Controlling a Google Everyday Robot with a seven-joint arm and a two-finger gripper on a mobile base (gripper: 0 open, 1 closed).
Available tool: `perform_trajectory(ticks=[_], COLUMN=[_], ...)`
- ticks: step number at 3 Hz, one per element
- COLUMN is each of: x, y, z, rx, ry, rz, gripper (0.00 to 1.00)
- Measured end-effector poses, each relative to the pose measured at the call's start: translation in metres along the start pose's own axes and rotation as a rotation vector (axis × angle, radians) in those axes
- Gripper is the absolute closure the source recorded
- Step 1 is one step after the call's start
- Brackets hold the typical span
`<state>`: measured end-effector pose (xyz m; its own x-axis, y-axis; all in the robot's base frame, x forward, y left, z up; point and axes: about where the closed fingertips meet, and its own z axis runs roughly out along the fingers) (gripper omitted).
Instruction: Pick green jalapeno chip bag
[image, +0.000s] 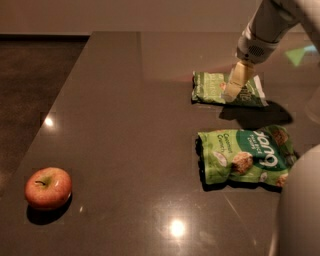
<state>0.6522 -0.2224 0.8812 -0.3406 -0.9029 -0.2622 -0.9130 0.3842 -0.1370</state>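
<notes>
Looks like the approach-to-grasp step, with nothing lifted yet. Seeing the gripper (231, 94) down over the right-hand half of the green jalapeno chip bag (206, 87), hanging from the arm (265, 30) that comes in over the far right corner of the desk (125, 125). Can't tell whether touching the bag or just above it. Can't tell either whether the fingers are spread or pressed together. Find the bag lying flat toward the far edge on the right side, apart from the lime-green cookie bag (245, 156), which sits closer to the front edge, also right. Ignore the red apple (48, 187) by the left edge near the front-left corner. Judging the next move: settle onto the bag, get a pinch on it, probably by bunching the film or catching an edge, then lift straight up. Calls for care, since a thin slick bag on a glossy top probably slides rather than gets caught. Keep clear of the cookie bag.
</notes>
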Motion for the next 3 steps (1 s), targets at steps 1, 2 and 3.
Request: perform_trajectory(ticks=[1,2,3], x=[-0.015,-0.02,-0.022], y=[0.009,0.008,0.002], z=[0.035,0.043,0.051], rx=[-0.068,-0.067,-0.053], ry=[0.002,0.001,0.008], rz=[-0.029,-0.025,-0.008], gripper=[0.0,0.0,0.0])
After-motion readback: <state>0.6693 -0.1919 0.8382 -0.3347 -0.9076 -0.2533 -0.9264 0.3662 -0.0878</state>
